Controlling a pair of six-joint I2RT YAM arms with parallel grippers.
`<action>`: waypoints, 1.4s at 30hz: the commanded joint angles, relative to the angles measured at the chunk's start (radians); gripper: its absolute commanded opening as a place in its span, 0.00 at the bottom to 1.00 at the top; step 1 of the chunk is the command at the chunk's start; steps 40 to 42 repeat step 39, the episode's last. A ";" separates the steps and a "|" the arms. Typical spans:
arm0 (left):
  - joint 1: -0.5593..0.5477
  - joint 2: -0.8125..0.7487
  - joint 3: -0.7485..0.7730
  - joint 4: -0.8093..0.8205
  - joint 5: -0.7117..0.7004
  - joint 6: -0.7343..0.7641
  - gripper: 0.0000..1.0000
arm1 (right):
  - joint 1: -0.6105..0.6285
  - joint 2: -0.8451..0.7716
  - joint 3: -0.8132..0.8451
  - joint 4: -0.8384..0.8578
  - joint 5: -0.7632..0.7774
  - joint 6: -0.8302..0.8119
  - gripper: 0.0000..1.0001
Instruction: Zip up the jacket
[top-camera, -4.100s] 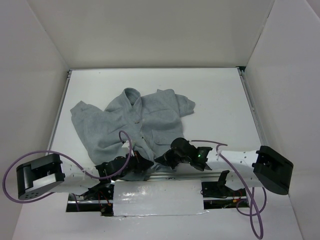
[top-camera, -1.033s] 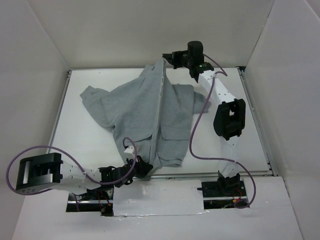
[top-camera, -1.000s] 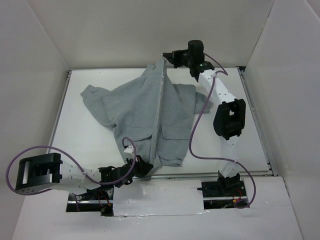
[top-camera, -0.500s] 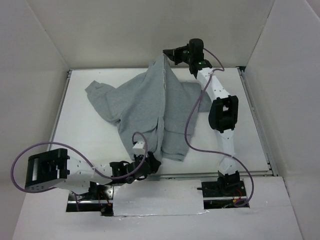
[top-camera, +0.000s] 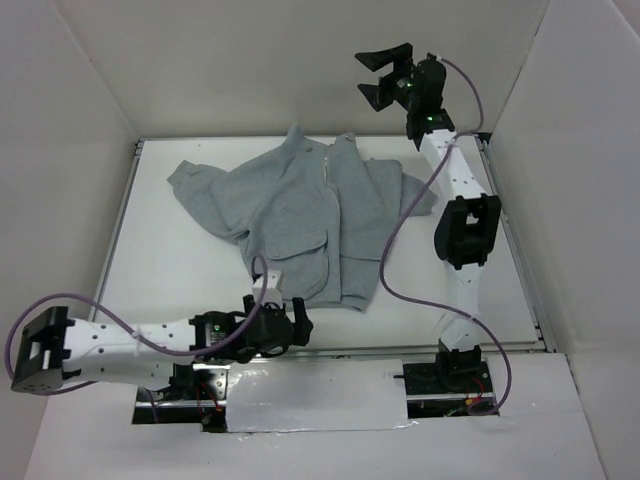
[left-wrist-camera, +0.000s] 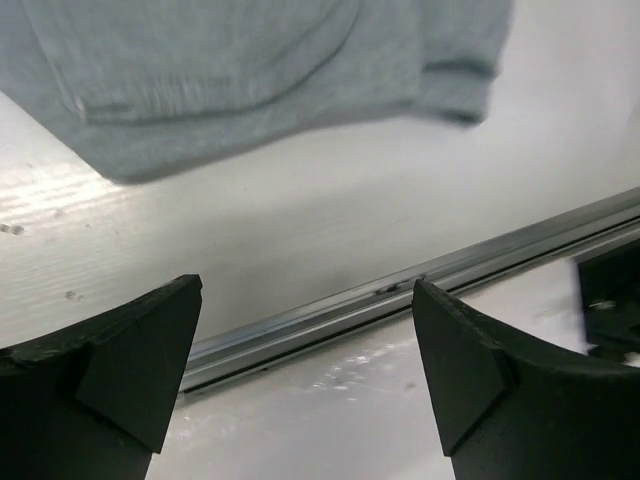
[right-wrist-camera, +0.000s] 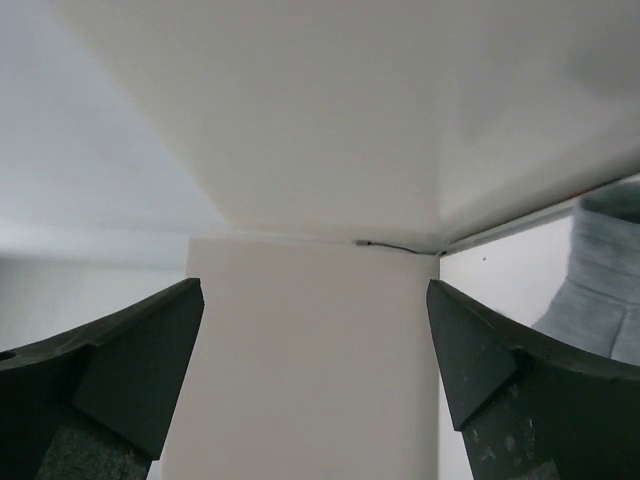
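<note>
Grey jacket (top-camera: 300, 205) on table (top-camera: 170, 275); left gripper (left-wrist-camera: 307, 300), right gripper (right-wrist-camera: 315, 295) both agape

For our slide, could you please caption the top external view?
Light-grey fleece jacket spread on white table; both black pincers open, left pincer near its hem, right pincer raised beyond its collar.

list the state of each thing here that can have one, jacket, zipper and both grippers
jacket: spread front-up on the table, held by neither gripper
zipper: front edges meet along it, looks closed; the top end is too small to tell
left gripper: open, empty, low by the jacket's hem
right gripper: open, empty, raised beyond the collar end
</note>
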 joint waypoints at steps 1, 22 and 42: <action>0.003 -0.100 0.146 -0.261 -0.137 -0.028 0.99 | 0.030 -0.260 -0.068 -0.040 -0.092 -0.211 1.00; 0.743 -0.244 0.768 -0.545 -0.320 0.521 0.99 | 0.470 -1.828 -0.962 -1.032 0.730 -0.835 1.00; 0.743 -0.630 0.578 -0.764 -0.271 0.524 0.99 | 0.470 -1.996 -0.980 -1.157 0.830 -0.882 1.00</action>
